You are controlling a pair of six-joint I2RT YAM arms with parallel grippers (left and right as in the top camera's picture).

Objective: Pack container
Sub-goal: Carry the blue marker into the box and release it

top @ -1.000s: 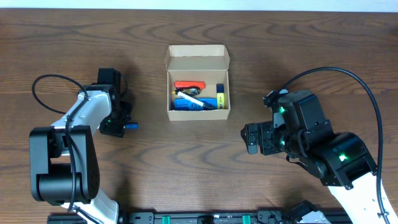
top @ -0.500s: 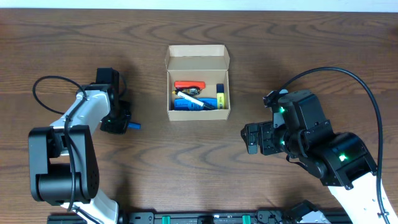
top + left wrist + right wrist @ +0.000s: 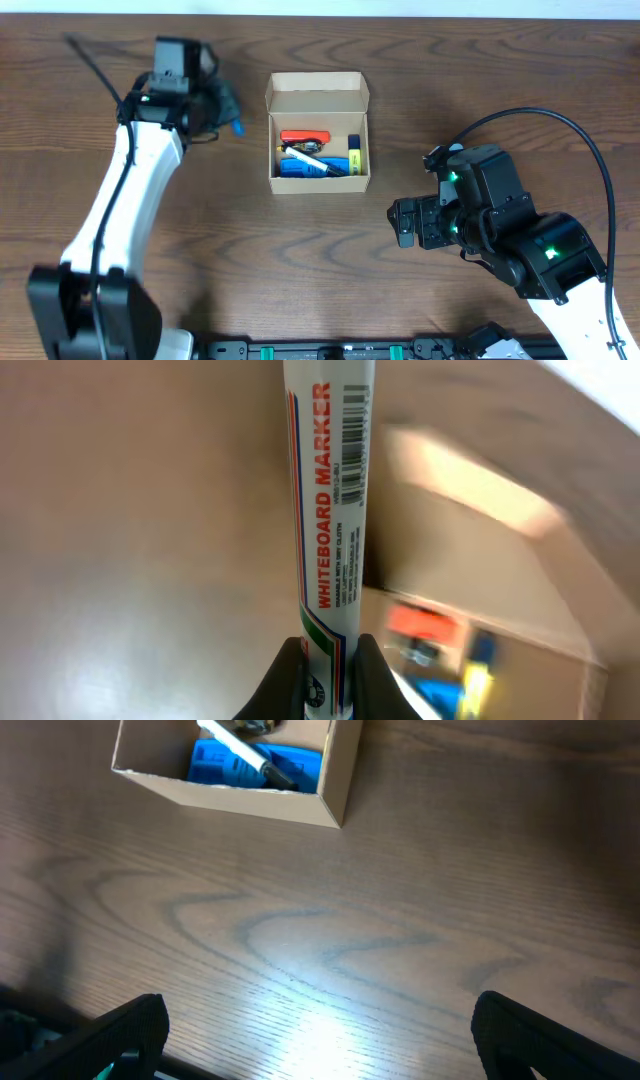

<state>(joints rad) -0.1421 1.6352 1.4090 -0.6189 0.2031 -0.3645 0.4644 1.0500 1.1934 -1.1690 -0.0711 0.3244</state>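
While left jaws clamp a marker (image 3: 335, 510), container (image 3: 320, 184) (open) lies near.

The left arm swung up from the near-left part of the table and stretched toward the far edge. That carried the left gripper (image 3: 218, 103) from the tabletop to just left of the cardboard box (image 3: 317, 92). The whiteboard marker (image 3: 335, 510) travelled with it, clamped between the fingers, its blue end now nearest the box.
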